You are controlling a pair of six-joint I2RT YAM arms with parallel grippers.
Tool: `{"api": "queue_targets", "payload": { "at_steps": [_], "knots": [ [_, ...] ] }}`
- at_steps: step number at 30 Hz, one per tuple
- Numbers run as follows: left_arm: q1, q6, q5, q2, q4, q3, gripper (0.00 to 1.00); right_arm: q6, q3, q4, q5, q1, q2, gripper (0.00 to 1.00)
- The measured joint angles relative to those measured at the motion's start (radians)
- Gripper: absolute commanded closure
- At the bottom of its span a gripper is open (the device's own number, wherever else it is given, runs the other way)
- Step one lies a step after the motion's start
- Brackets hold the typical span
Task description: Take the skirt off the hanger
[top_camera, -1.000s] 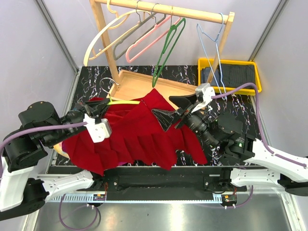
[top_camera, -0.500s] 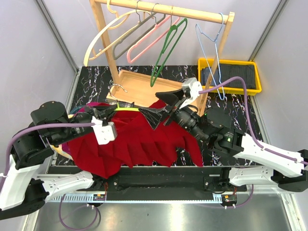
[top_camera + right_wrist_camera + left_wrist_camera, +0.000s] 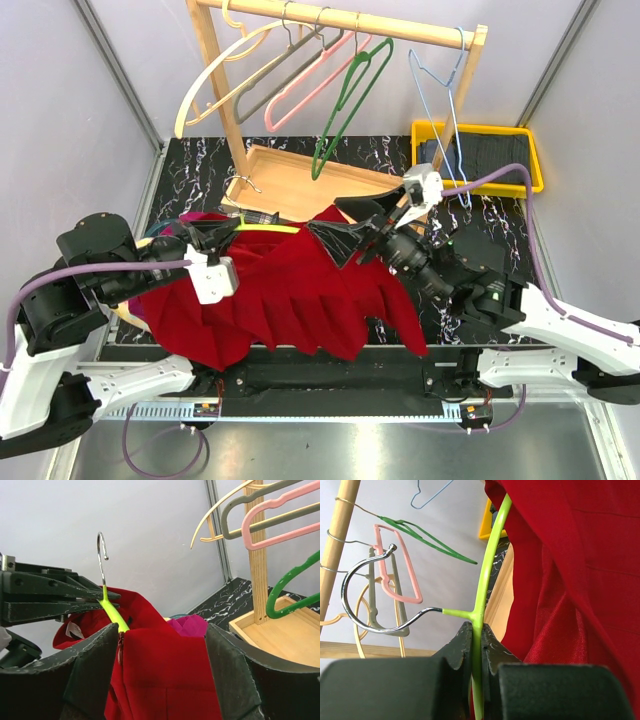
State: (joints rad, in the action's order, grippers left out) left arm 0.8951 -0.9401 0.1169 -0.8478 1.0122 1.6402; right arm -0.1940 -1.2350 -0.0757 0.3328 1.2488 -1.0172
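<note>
A red pleated skirt (image 3: pixel 290 290) hangs on a lime-green hanger (image 3: pixel 262 228) and spreads over the near table. My left gripper (image 3: pixel 215 235) is shut on the hanger's neck (image 3: pixel 476 625), just below its metal hook (image 3: pixel 360 590). In the left wrist view the skirt (image 3: pixel 580 580) drapes to the right of the green bar (image 3: pixel 490 555). My right gripper (image 3: pixel 340 228) stands open, one finger on each side of the skirt's waistband (image 3: pixel 165 680) where it sits on the hanger's shoulder (image 3: pixel 112 612). The cloth fills the space between the right gripper (image 3: pixel 157 630) jaws.
A wooden rack (image 3: pixel 340 20) at the back carries several empty hangers over its wooden base (image 3: pixel 300 180). A yellow bin (image 3: pixel 530 160) holding dark cloth sits at the back right. A magenta cloth (image 3: pixel 187 625) lies behind the skirt, and grey walls close both sides.
My right gripper has stayed at the skirt's top end and its jaws have narrowed around the waistband. My left gripper has shifted slightly right, still holding the hanger.
</note>
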Motion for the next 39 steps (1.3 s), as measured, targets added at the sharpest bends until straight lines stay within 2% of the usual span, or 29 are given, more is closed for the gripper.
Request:
{"api": "queue_targets", "payload": {
  "at_steps": [8, 10, 12, 15, 16, 19, 22, 26, 33, 39],
  "knots": [
    [0.0, -0.006, 0.0, -0.002, -0.001, 0.0, 1.0, -0.029, -0.003, 0.022, 0.003, -0.001, -0.007, 0.16],
    [0.0, -0.007, 0.0, -0.005, -0.001, 0.002, 1.0, -0.032, -0.004, 0.035, -0.002, -0.001, -0.028, 0.21],
    [0.0, -0.012, -0.002, -0.007, 0.007, 0.002, 1.0, -0.039, -0.005, 0.049, -0.005, -0.003, -0.042, 0.35],
    [0.0, -0.014, -0.007, -0.012, 0.016, 0.002, 1.0, -0.053, -0.005, 0.058, -0.019, -0.006, -0.044, 0.5],
    [0.0, -0.015, -0.007, -0.011, 0.016, 0.002, 1.0, -0.058, -0.005, 0.058, -0.026, -0.007, -0.043, 0.62],
    [0.0, -0.021, -0.008, -0.014, 0.019, 0.002, 1.0, -0.071, -0.006, 0.062, -0.037, -0.008, -0.034, 0.86],
    [0.0, -0.022, -0.005, -0.014, 0.016, 0.002, 1.0, -0.074, -0.006, 0.07, -0.027, -0.012, -0.018, 0.92],
    [0.0, -0.025, 0.0, -0.013, -0.001, 0.002, 1.0, -0.077, -0.006, 0.07, -0.004, -0.013, 0.003, 0.98],
    [0.0, -0.055, 0.003, -0.01, -0.022, -0.006, 1.0, -0.06, -0.01, 0.064, 0.016, -0.013, 0.003, 0.96],
    [-0.002, -0.091, 0.013, 0.008, -0.044, -0.03, 1.0, 0.042, -0.202, 0.099, -0.001, -0.013, -0.119, 0.94]
  ]
}}
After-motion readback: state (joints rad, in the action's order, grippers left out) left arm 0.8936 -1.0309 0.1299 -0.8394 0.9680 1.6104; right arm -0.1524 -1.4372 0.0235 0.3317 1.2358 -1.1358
